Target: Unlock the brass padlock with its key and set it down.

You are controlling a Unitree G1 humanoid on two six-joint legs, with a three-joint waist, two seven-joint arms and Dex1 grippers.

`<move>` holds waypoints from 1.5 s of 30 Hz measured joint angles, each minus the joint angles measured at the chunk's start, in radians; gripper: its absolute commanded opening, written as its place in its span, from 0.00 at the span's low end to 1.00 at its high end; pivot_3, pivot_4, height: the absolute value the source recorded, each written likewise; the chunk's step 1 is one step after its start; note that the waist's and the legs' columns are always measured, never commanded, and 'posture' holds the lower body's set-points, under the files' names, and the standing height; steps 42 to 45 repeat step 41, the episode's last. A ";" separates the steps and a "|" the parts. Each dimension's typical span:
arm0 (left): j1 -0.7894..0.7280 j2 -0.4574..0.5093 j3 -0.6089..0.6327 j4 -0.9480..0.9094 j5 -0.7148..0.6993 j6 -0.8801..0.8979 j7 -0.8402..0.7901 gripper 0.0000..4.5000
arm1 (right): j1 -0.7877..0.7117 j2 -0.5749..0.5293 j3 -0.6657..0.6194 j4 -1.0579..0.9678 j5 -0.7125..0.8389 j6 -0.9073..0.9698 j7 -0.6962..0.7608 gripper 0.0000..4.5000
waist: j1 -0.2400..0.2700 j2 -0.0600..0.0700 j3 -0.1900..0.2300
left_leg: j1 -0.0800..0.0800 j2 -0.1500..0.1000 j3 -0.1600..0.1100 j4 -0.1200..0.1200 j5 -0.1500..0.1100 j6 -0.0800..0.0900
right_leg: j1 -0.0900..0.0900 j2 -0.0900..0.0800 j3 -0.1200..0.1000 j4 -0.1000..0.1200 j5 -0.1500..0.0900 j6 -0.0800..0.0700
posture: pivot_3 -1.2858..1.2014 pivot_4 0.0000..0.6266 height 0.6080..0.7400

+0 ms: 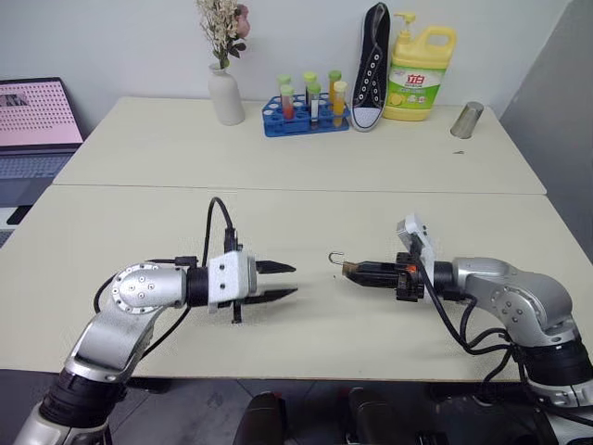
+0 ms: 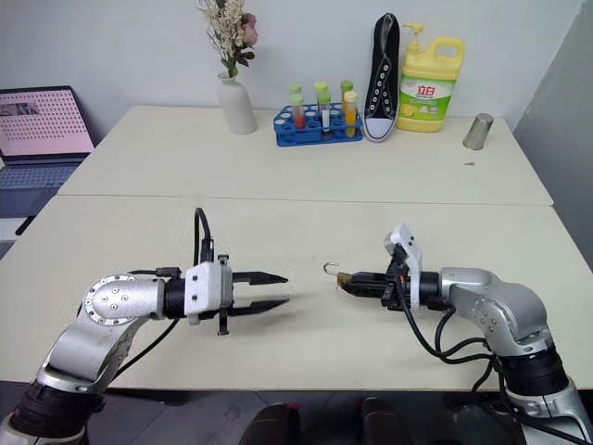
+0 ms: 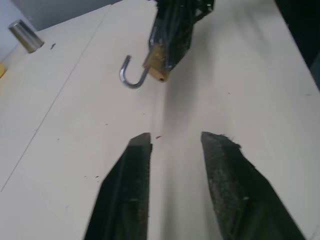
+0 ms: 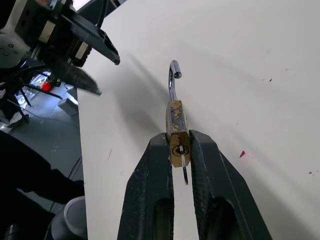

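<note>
The brass padlock (image 4: 177,125) is a small golden block, and my right gripper (image 1: 359,271) is shut on its body just above the table (image 1: 306,222). Its silver shackle (image 1: 335,258) is hooked open and points toward my left gripper. In the right wrist view a thin silver key (image 4: 184,169) sticks out of the keyhole between the fingers. My left gripper (image 1: 293,281) hovers a short way to the left of the padlock, open, with nothing between its fingers. The left wrist view shows the padlock (image 3: 156,62) ahead of those open fingers (image 3: 135,165).
Along the far table stand a white vase with dried flowers (image 1: 225,93), a blue rack of test tubes (image 1: 306,109), a black sneaker (image 1: 372,65), a yellow detergent bottle (image 1: 422,74) and a metal cup (image 1: 467,120). A laptop (image 1: 35,116) sits off the left edge.
</note>
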 measured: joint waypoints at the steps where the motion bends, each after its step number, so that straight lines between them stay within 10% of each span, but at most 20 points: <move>1: 0.008 0.000 -0.003 0.001 0.004 -0.014 -0.002 0.64 | -0.005 0.000 0.014 0.009 -0.002 0.010 0.000 0.03 | 0.000 0.000 0.000 | 0.000 0.000 0.000 0.000 0.000 0.000 | 0.000 0.000 0.000 0.000 0.000 0.000 | 0.52 0.24 1.00; 6: 0.037 -0.015 -0.029 0.000 0.033 -0.039 0.004 0.99 | -0.038 0.025 0.072 0.099 -0.032 0.066 -0.016 0.03 | -0.002 0.000 0.000 | 0.000 0.000 0.001 0.000 0.000 0.000 | 0.000 0.000 0.001 0.000 0.000 0.000 | 0.52 0.24 1.00; 13: 0.016 -0.031 -0.044 0.018 0.082 -0.082 0.024 1.00 | -0.122 0.083 0.129 0.230 -0.079 0.112 -0.029 0.03 | -0.009 0.000 0.000 | 0.000 0.000 0.001 0.000 0.000 0.000 | -0.001 0.000 0.001 0.000 0.000 0.000 | 0.52 0.24 1.00; 25: 0.042 -0.068 -0.010 0.012 0.007 0.085 0.094 1.00 | -0.115 -0.045 0.137 0.237 -0.186 -0.002 0.038 0.98 | -0.010 0.000 0.000 | 0.000 0.000 0.001 0.000 0.000 0.000 | -0.001 0.000 0.001 0.000 0.000 0.001 | 0.52 0.24 1.00; 45: 0.132 0.012 0.039 -0.066 -0.035 0.238 0.092 1.00 | 0.211 -0.189 0.007 -0.110 -0.276 -0.416 0.127 1.00 | -0.018 0.000 0.000 | 0.001 0.000 0.002 0.000 0.000 0.000 | 0.000 0.000 0.002 0.000 0.000 0.002 | 0.52 0.24 1.00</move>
